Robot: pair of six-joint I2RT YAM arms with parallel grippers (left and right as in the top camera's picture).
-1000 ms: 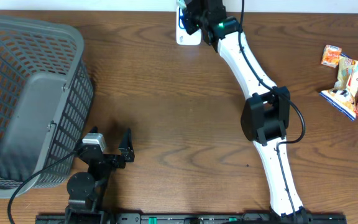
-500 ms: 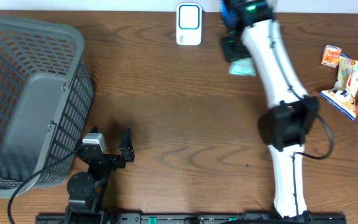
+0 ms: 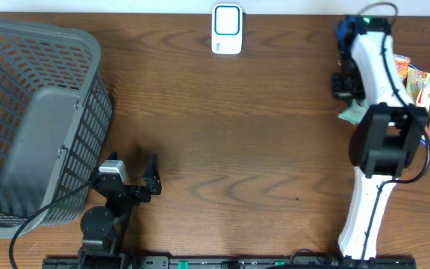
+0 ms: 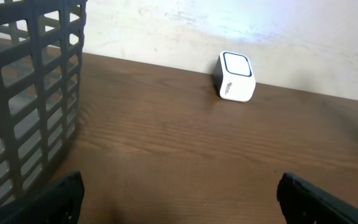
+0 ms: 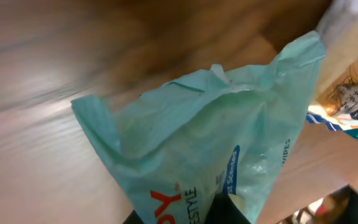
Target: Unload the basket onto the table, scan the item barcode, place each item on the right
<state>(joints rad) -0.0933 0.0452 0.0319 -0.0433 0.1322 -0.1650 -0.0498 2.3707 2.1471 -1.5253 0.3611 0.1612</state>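
Underneath everything is a dark brown wood-grain table (image 3: 222, 142), which meets a pale, scuffed white wall (image 4: 229, 25) at its far edge (seen best from the left wrist). A grey plastic lattice basket (image 3: 36, 119) fills the left side. A small white barcode scanner with a blue-rimmed face (image 3: 227, 28) stands at the far edge, in the middle.

The crinkled teal plastic wipes packet (image 5: 216, 143) is over the right side of the table, well apart from the scanner and just beside the colourful snack packets (image 3: 428, 93). From overhead only a corner of it (image 3: 351, 113) shows past the white arm. In the right wrist view its long axis runs on a slant from lower left to upper right, printed face towards the camera. Orange letters "PY" sit above "ESTYLE", with "IPES" along one edge. A blue label may read "Scented", though it is too creased to be sure.

The right gripper (image 5: 210, 214) has its fingers pressed together on the packet's lower edge. The left gripper (image 3: 134, 173) rests near the basket, fingers spread wide and holding nothing.
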